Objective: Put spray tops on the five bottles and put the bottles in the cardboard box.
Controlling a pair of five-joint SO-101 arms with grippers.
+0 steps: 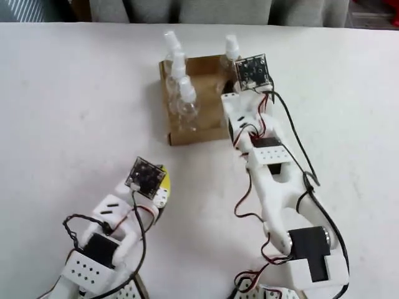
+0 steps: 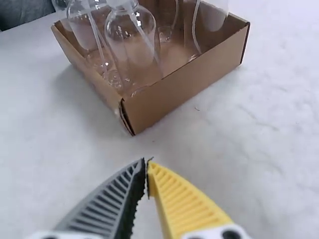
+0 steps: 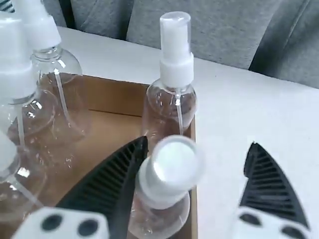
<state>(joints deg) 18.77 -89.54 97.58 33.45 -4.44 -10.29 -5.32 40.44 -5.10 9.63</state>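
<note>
The cardboard box [image 1: 215, 65] stands at the table's middle back with several clear bottles upright in it, all with white spray tops. Three [image 1: 179, 65] line its left side, and one [image 1: 232, 48] stands at the far right corner. My right gripper [image 3: 198, 144] hovers open over the box's near right corner, its fingers [image 3: 112, 181] on either side of another capped bottle [image 3: 169, 172] standing inside; the black finger is close against the cap. Beyond it rises the far right bottle [image 3: 174, 99]. My left gripper [image 2: 146, 167] is shut and holds nothing, low over the table just before the box [image 2: 169, 94].
The left arm [image 1: 106, 230] lies at the front left and the right arm [image 1: 280, 187] stretches from the front right up to the box. White tabletop [image 1: 75, 93] lies open to the left of the box. Grey chairs stand behind the table.
</note>
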